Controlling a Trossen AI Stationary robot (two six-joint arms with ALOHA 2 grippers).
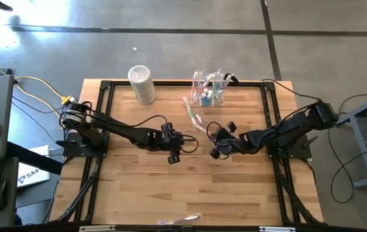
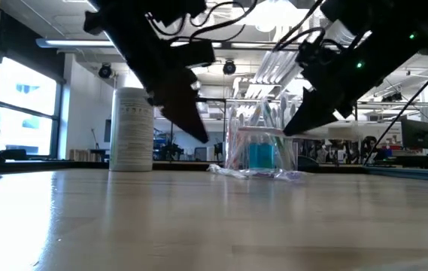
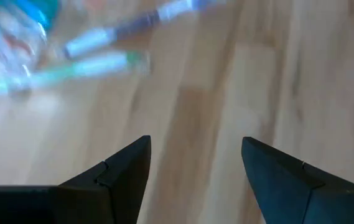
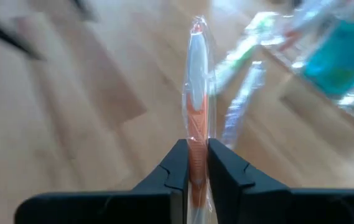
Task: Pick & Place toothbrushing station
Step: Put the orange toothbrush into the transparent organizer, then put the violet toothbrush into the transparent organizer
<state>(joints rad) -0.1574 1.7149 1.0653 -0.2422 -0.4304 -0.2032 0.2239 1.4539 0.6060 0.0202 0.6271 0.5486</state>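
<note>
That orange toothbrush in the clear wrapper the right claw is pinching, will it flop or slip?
Probably stiff: the wrapped orange toothbrush stands straight above the right gripper without drooping. Its glossy clear film looks slippery, so it might slide. It seems light, being slim and held by one narrow pinch.

The right tool [image 4: 193,163] pinched a wrapped orange-and-white toothbrush [image 4: 196,93] between its two dark fingers [image 4: 177,165], the brush standing up past them. Beyond it on the wooden tabletop [image 4: 83,112] lay more wrapped toothbrushes [image 4: 242,99], near a clear holder [image 4: 341,50] with something blue inside.
</note>
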